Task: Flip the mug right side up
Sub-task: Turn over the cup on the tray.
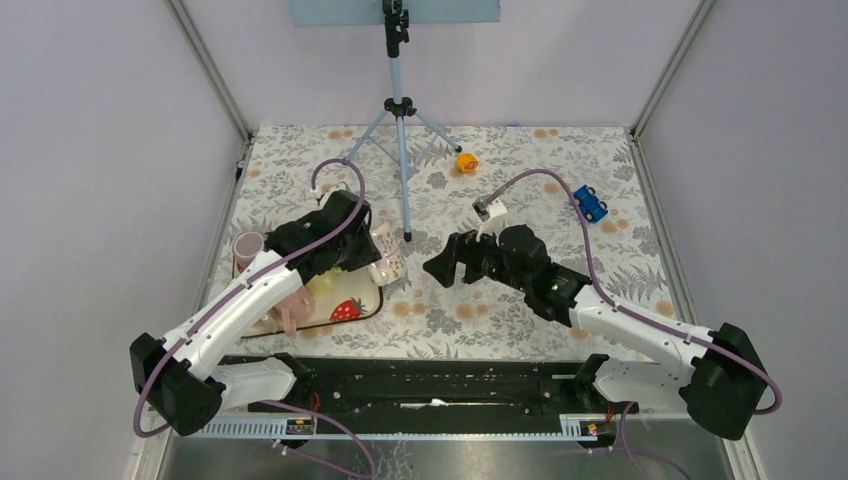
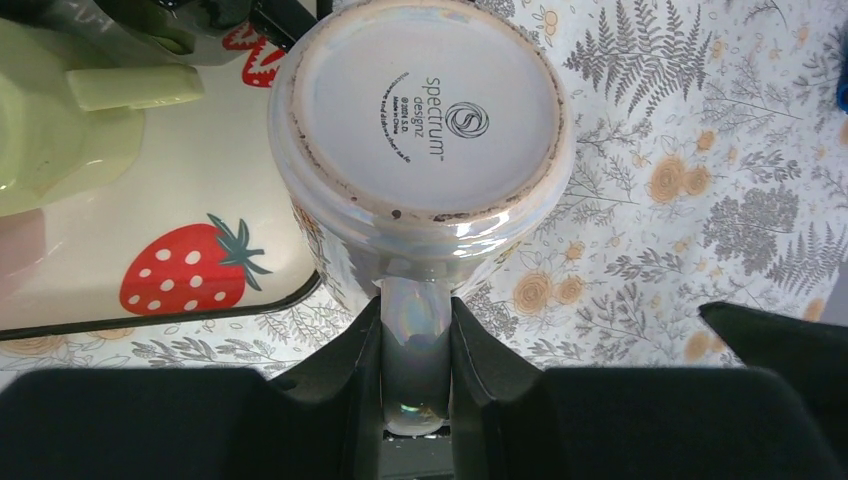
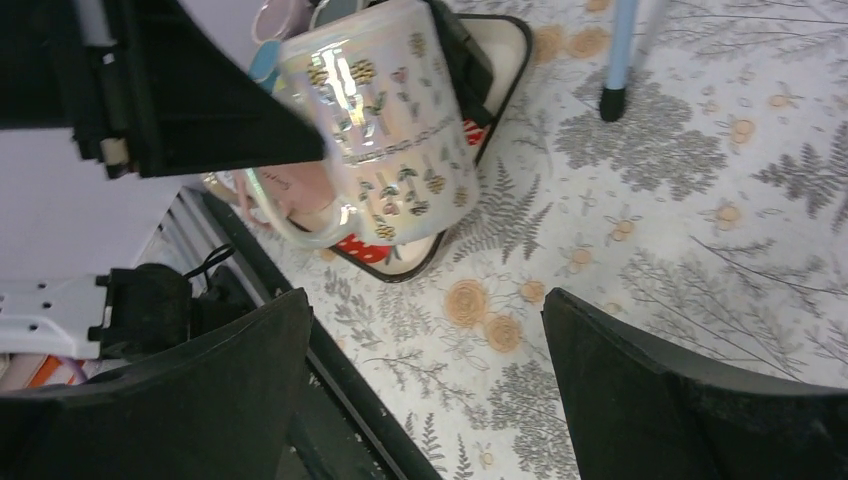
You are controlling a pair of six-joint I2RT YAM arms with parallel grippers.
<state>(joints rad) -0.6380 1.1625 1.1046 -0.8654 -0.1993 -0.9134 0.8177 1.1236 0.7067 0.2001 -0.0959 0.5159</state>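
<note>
My left claw [image 2: 415, 322] is clamped on the handle of the mug [image 2: 420, 130], which hangs tilted, base towards my wrist, over the corner of the tray [image 2: 100, 230] and the worktop [image 2: 700, 150] beside it. I should grip firmly, roll the wrist slowly until the mouth faces up, then lower it onto bare worktop. My right claw [image 3: 425, 300] stands wide apart and empty near the mug, ready to steady it.
</note>
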